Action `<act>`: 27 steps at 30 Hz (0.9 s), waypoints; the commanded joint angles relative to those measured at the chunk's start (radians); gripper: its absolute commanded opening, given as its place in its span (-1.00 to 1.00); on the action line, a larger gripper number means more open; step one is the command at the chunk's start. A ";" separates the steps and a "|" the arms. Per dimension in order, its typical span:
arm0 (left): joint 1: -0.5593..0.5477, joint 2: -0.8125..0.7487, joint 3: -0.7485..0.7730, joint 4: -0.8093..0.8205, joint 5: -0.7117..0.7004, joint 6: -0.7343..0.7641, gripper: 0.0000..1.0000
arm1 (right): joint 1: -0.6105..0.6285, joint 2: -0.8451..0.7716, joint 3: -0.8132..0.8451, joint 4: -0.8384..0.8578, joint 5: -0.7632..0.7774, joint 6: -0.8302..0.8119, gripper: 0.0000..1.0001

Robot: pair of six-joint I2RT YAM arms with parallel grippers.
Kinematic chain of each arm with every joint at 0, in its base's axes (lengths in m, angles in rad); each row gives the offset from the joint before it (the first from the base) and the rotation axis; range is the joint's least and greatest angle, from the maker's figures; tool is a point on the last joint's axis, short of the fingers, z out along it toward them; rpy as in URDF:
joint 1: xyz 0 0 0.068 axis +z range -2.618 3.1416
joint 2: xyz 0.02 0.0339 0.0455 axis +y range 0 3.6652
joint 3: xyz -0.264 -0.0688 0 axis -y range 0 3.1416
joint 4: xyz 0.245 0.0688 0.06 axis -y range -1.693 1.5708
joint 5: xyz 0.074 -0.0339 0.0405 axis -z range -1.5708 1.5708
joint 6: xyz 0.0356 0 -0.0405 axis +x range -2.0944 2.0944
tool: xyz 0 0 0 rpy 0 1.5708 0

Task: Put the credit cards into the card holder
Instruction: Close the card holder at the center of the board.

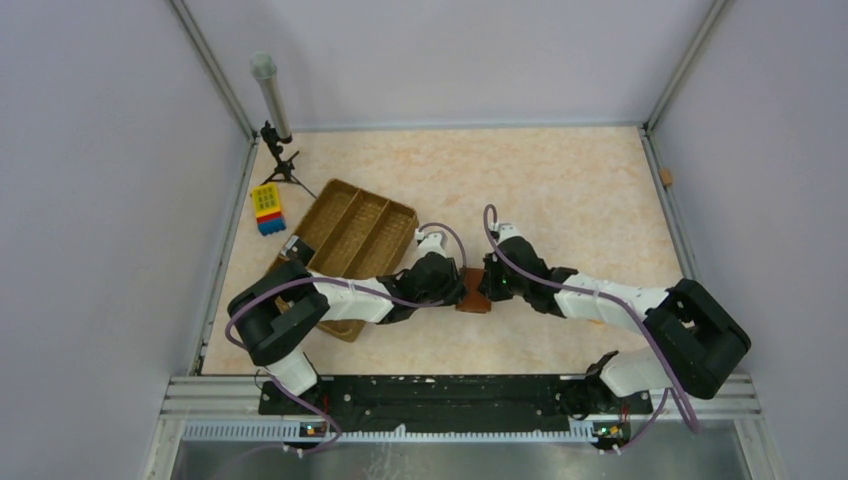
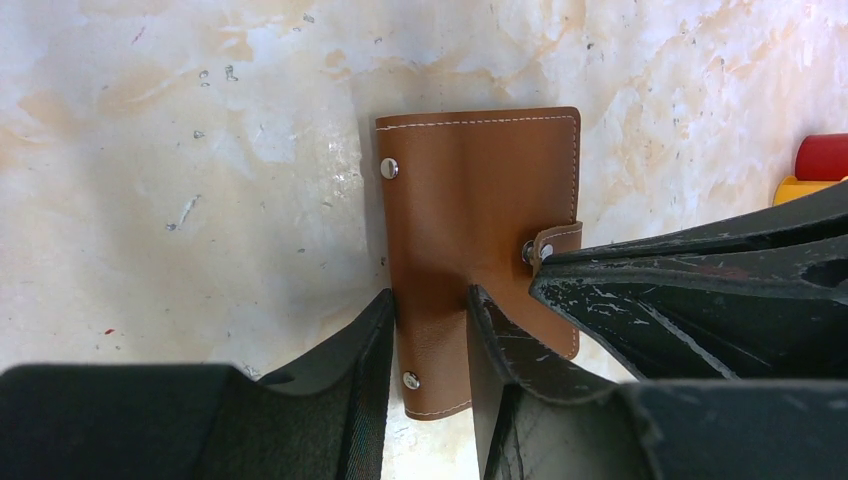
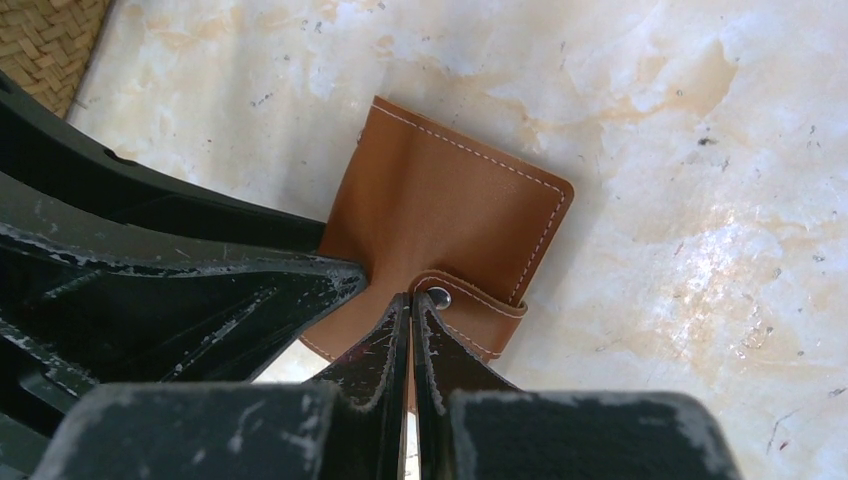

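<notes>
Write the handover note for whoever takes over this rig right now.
Left gripper: fingers apart, straddling the near edge of the small flat brown leather-like card holder; whether it clamps is unclear.
Right gripper: fingers closed, tips at the holder's snap tab; grip on it unclear.
Holder: lying flat on the marble-patterned table between the arms, apparently unsnapped.
Credit cards: none in view.
Done: no card seen inserted.
Left: open the holder, locate the cards, slide them in.
</notes>
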 commanded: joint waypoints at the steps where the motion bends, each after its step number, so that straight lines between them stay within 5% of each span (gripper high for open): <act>1: -0.004 0.058 -0.018 -0.175 -0.026 0.033 -0.30 | -0.016 0.012 -0.025 0.044 -0.010 0.014 -1.00; 12: -0.004 0.056 -0.016 -0.183 -0.031 0.035 -0.31 | -0.059 0.050 -0.028 0.044 -0.010 0.041 -1.00; 27: -0.005 0.038 -0.013 -0.189 -0.032 0.038 -0.30 | -0.224 0.101 -0.125 0.136 -0.201 0.147 -1.00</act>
